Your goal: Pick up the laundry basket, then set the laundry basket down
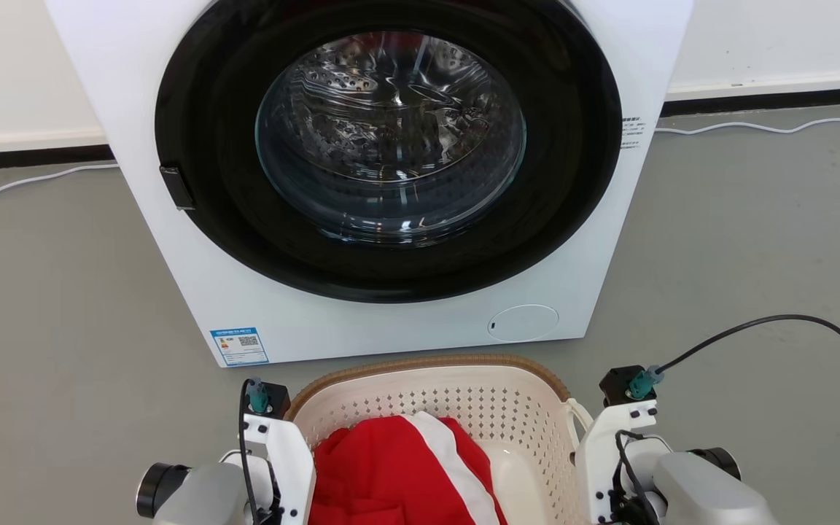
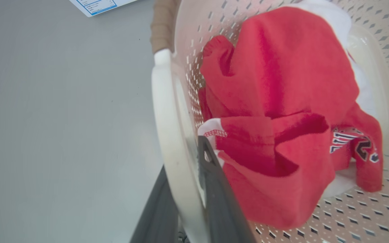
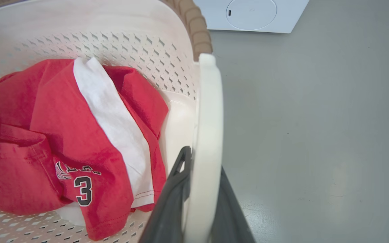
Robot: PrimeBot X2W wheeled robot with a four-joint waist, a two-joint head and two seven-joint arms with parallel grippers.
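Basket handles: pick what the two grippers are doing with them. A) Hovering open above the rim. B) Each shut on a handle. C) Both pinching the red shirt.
B: the left gripper has its fingers either side of the left handle, and the right gripper either side of the right handle.

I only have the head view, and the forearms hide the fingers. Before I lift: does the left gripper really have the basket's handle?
Observer: Yes. In the left wrist view, the left gripper is closed on the left white loop handle of the cream-white perforated plastic laundry basket, with one finger inside and one outside.
Operator: And the right?
Observer: The right gripper clamps the right white loop handle the same way.
Operator: Any cloth caught in a grip?
Observer: No. The crumpled red and white jersey lies right beside the left gripper's inner finger, but only the handle sits between the fingers.
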